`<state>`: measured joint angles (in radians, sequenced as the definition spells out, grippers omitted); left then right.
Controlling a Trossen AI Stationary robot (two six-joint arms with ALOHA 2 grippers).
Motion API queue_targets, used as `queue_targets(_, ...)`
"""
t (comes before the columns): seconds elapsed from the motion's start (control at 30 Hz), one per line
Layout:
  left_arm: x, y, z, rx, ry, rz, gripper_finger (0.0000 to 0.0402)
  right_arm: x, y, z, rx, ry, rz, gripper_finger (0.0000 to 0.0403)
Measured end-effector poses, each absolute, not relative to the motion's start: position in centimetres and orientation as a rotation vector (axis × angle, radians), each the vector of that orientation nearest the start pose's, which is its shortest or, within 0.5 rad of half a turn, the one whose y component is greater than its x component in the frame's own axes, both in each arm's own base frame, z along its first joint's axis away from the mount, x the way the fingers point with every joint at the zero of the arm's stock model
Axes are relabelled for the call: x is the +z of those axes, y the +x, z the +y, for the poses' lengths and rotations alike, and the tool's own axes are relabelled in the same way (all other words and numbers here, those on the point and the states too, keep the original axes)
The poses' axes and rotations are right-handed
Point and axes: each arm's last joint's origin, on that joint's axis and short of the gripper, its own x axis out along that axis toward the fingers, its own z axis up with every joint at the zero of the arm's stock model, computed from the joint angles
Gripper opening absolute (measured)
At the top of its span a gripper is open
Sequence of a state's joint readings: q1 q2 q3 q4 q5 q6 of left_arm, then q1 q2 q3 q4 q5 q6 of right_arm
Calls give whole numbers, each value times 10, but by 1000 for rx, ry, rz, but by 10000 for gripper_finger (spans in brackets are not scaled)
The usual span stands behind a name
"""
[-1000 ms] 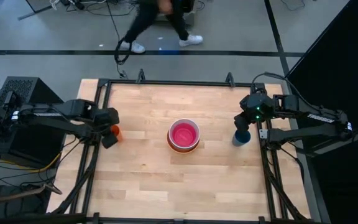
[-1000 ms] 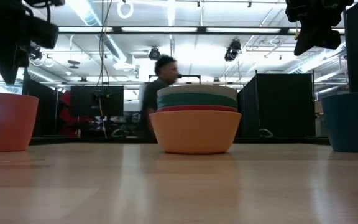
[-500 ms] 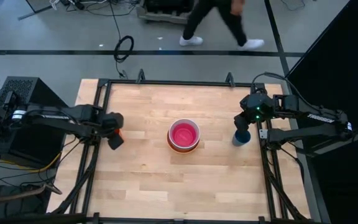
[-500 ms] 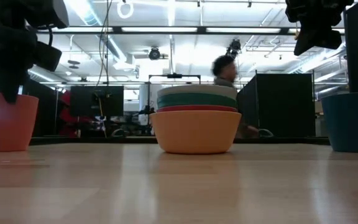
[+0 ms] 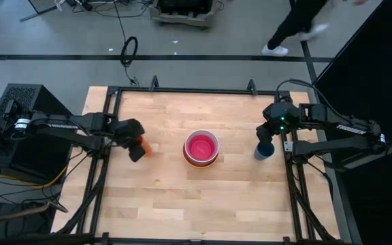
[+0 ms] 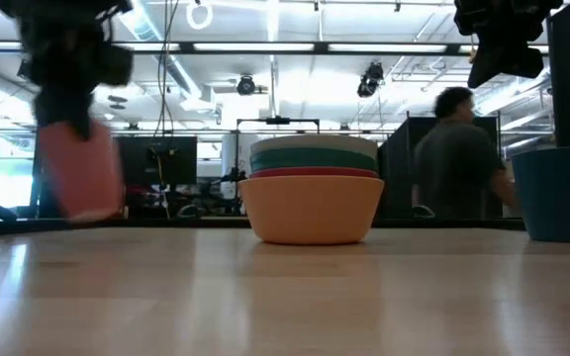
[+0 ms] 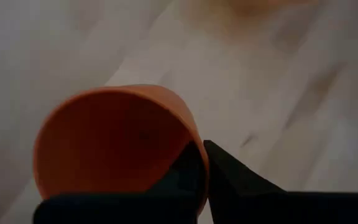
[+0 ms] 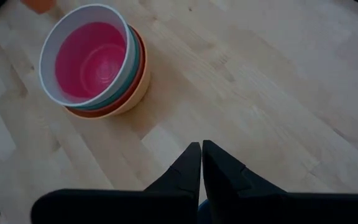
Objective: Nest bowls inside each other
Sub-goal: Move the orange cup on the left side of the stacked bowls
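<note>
You are viewing five round plastic bowls (image 5: pixel 201 148) sitting nested mid-table, pink innermost; the left gripper (image 7: pixel 204 163) is pinching the small orange cup (image 7: pixel 114 146), while the right gripper (image 8: pixel 201 163) is hanging clenched, empty.

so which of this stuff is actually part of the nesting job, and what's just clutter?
Job:
- stack of bowls, pink innermost, then white, teal, red, orange-yellow

Also the job:
- orange cup, clamped by its rim in the left claw
- dark blue cup, under the right claw
</note>
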<state>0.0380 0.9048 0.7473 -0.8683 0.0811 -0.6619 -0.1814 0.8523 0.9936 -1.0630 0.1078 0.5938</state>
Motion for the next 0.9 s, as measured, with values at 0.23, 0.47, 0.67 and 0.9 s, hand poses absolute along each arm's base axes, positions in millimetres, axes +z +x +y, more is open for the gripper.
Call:
queue_targets(0.23, 261, 201, 4, 222, -482, 1074, 0, 319, 136, -28, -552, 583, 811, 9)
queue_targets(0.47, 258, 245, 4, 137, -300, 1185, 0, 319, 136, -29, -562, 592, 806, 10)
queue_targets(0.67, 249, 274, -1, 61, -175, 1251, 0, 319, 136, -29, -568, 597, 804, 6)
queue_targets(0.9, 237, 281, -14, 43, -115, 1295, 0, 319, 136, -29, -568, 590, 805, 7)
